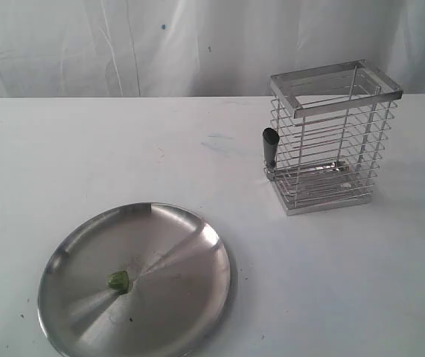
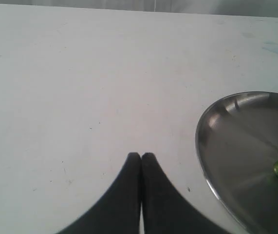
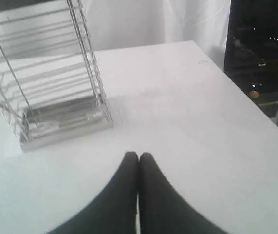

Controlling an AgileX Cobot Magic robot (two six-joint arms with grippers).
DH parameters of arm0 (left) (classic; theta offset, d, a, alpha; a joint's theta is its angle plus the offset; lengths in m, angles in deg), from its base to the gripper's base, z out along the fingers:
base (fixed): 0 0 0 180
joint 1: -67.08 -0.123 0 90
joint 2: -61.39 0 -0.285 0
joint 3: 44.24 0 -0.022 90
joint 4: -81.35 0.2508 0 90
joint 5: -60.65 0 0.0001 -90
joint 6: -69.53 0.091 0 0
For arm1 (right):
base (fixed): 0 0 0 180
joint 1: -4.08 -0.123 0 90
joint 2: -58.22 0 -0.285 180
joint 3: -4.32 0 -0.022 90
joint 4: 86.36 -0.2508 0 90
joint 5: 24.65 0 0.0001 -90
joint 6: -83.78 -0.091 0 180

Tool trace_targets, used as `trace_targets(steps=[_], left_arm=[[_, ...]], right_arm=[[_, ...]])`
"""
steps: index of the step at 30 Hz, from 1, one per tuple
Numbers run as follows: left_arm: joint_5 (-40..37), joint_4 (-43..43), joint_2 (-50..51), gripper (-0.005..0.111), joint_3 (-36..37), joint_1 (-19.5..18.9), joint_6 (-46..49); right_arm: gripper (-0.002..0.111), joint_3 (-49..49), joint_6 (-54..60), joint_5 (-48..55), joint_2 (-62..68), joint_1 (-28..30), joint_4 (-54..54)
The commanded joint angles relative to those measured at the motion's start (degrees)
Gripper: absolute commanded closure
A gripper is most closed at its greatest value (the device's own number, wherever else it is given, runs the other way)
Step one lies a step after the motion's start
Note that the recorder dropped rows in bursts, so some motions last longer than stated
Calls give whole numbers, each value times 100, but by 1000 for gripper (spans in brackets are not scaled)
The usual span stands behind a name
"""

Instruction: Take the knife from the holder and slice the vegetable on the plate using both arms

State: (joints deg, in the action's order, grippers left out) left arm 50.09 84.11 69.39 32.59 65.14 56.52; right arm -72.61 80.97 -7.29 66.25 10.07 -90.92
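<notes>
Risk note: the slim knife with a black handle and narrow dark blade (image 1: 270, 146) is sitting at the tall shiny steel-wire basket holder (image 1: 346, 103), upper right of the exterior frame; the handle is standing outside the holder's left face and the blade seems to be passing in between the low bars, though its exact lie is hard to read; a pull off the blade's line is likely snagging it on the wires and dragging or tipping the holder, which looks light. The tiny green vegetable piece (image 1: 118, 280) is resting near the middle of the large round stainless-steel plate (image 1: 175, 245), lower left; on that slick surface it may be skidding from under the blade unless pinned, and the plate may be sliding on the white table (image 1: 63, 149). Pose: neither arm is showing in the exterior view; the left gripper (image 2: 141, 156) is pointing over bare table, tips pressed together and empty, plate rim at the frame's right; the right gripper (image 3: 139, 155) is likewise closed on nothing, aiming toward the holder's base in its frame's upper left, apart from it; both will need opening before any grasp.
</notes>
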Motion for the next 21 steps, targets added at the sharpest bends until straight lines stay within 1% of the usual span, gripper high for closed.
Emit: trace_targets(steps=[1,2,3,6,7,8,10,11,13,14,16,18,21], left_arm=[[33,-8,-21,107,39,37,0],[33,-8,-21,107,39,37,0],[33,-8,-21,107,39,37,0],[33,-8,-21,107,39,37,0],[33,-8,-21,107,39,37,0],[33,-8,-21,107,39,37,0],[33,-8,-21,107,39,37,0],[33,-8,-21,107,39,37,0],[33,-8,-21,107,39,37,0],[33,-8,-21,107,39,37,0],[33,-8,-21,107,39,37,0],[33,-8,-21,107,39,37,0],[33,-8,-21,107,39,37,0]], right_arm=[[108,-28,-876,-979,-24,-21,-1330],[108,-28,-1184,-1300,-24,-21,-1891],[108,-28,-1368,-1631,-24,-21,-2115],[108,-28,-1857,-2566,-24,-21,-2163],[108,-28,-1993,-3231,-24,-21,-2163],[108,-28,-2044,-4110,-24,-21,-2186],[108,-28,-1832,-5919,-24,-21,-2440],[108,-28,-1574,-6729,-24,-21,-2937],[108,141,-1636,-7671,104,-21,-4298],[108,354,-1978,-7971,204,-21,-4779],[108,884,-2785,-8054,409,-21,-4965],[108,1465,-3266,-7766,716,-21,-4568],[108,2531,-3291,-7447,1439,-21,-3237]])
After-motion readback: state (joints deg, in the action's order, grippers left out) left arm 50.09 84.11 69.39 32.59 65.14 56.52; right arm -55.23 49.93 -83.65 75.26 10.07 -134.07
